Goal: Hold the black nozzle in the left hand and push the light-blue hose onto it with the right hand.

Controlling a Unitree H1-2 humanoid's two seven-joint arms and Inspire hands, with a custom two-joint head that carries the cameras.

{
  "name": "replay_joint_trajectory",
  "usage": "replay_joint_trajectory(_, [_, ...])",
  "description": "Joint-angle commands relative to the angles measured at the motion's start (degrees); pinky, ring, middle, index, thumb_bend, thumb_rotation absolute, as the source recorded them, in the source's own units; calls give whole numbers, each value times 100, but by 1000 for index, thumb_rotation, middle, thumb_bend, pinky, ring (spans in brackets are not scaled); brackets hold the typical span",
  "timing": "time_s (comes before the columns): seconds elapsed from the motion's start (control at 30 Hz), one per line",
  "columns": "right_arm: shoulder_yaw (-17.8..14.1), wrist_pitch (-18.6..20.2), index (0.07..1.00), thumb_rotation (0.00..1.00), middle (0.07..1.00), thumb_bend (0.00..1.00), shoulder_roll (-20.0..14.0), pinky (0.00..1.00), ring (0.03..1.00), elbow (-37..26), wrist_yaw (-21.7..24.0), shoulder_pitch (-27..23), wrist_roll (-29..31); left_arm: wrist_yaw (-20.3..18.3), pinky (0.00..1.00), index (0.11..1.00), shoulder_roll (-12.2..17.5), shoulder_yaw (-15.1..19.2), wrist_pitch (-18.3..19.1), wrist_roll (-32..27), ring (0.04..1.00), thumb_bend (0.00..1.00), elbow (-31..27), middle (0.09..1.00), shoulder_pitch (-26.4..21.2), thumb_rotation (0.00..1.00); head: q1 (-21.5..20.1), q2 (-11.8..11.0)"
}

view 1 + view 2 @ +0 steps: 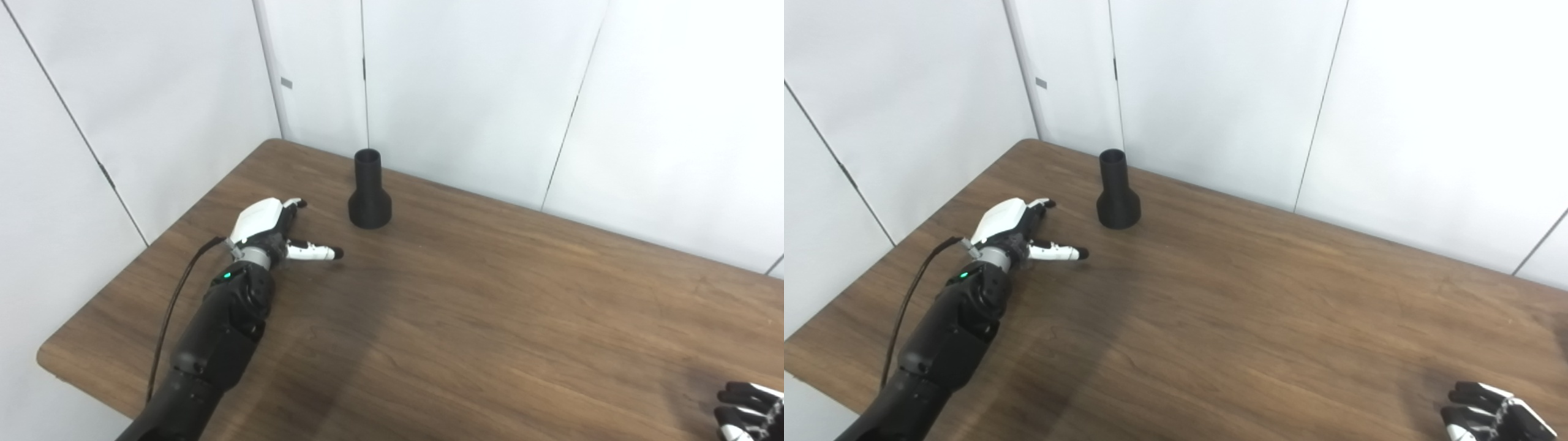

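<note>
The black nozzle (369, 191) stands upright on the brown table (478, 294), wide base down and narrow open neck up, near the far left corner. My left hand (272, 229) is open and empty, low over the table, a short way to the near left of the nozzle and apart from it. Its thumb points right. My right hand (1488, 413) shows only partly at the bottom right corner, with curled fingers and nothing visible in it. No light-blue hose is in either view.
White wall panels (465, 79) stand right behind the table's far edge and along its left side. A black cable (177, 294) runs along my left forearm. The table's left corner (46, 355) is rounded and close to my left arm.
</note>
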Motion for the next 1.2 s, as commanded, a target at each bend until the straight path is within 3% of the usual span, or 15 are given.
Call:
replay_joint_trajectory(0.0, [16, -98, 596, 204, 603, 204, 9, 396, 527, -100, -5, -17, -43, 39, 1000, 893, -14, -72, -141, -239, 914, 1000, -34, 908, -121, 465, 3, 1])
replay_joint_trajectory(0.2, [43, -146, 599, 109, 602, 188, 36, 401, 534, -139, -9, 27, -37, 139, 1000, 885, -39, -365, -79, -266, 899, 1000, 1, 892, -197, 484, -73, 16])
replay_joint_trajectory(0.4, [70, -89, 590, 134, 595, 201, 65, 392, 527, -270, -64, 99, -156, 181, 1000, 890, 20, -681, 1, -165, 887, 1000, 63, 866, -324, 452, -140, 32])
replay_joint_trajectory(0.67, [87, -68, 592, 176, 592, 220, 112, 416, 538, -389, -66, 170, -210, 267, 1000, 882, 98, -968, 81, 173, 894, 1000, 728, 881, -659, 398, -260, 45])
replay_joint_trajectory(1.17, [102, 49, 596, 203, 604, 235, 118, 436, 549, -602, -25, 337, -229, 514, 1000, 913, 27, -1048, 83, 402, 912, 1000, 1620, 902, -927, 386, -376, 78])
